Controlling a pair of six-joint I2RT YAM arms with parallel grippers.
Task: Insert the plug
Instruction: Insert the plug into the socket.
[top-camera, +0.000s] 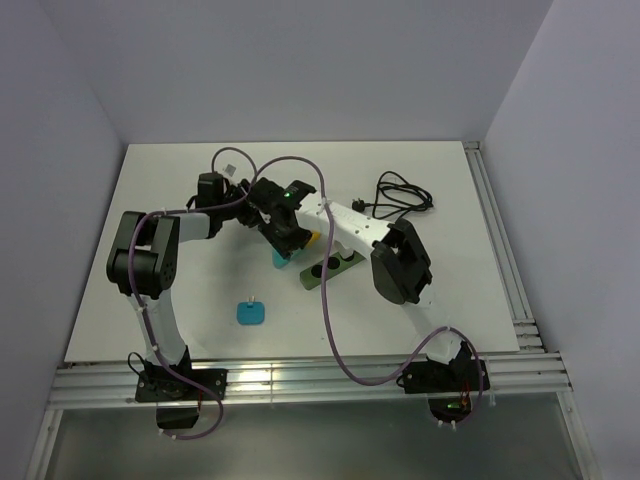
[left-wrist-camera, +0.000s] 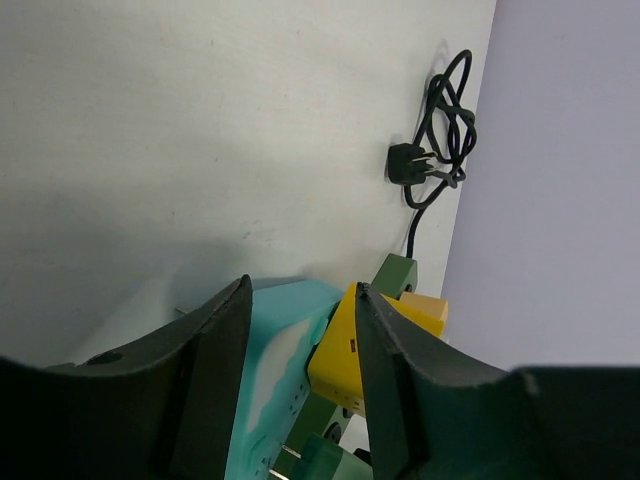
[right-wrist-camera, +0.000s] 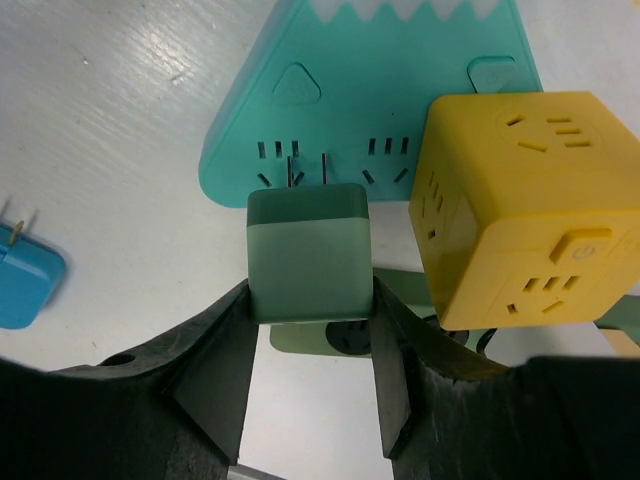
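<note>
Currently we log the right hand clamped on the green plug, its prongs against the face of the teal socket block on the counter. The left hand straddles that block and a yellow cube adapter; we cannot tell whether it grips.

Teal socket front and centre, with a white zigzag band along the edge opposite the plug. That plug is two-tone green, a dark cap over a paler sage body. Touching the socket, a bright yellow cube. Just beside the socket, a dull sage-green strip. Apart from the socket, a blue plug. Well away from the socket, a black cable. The table is plain white, and the right tool and left tool are both black.
</note>
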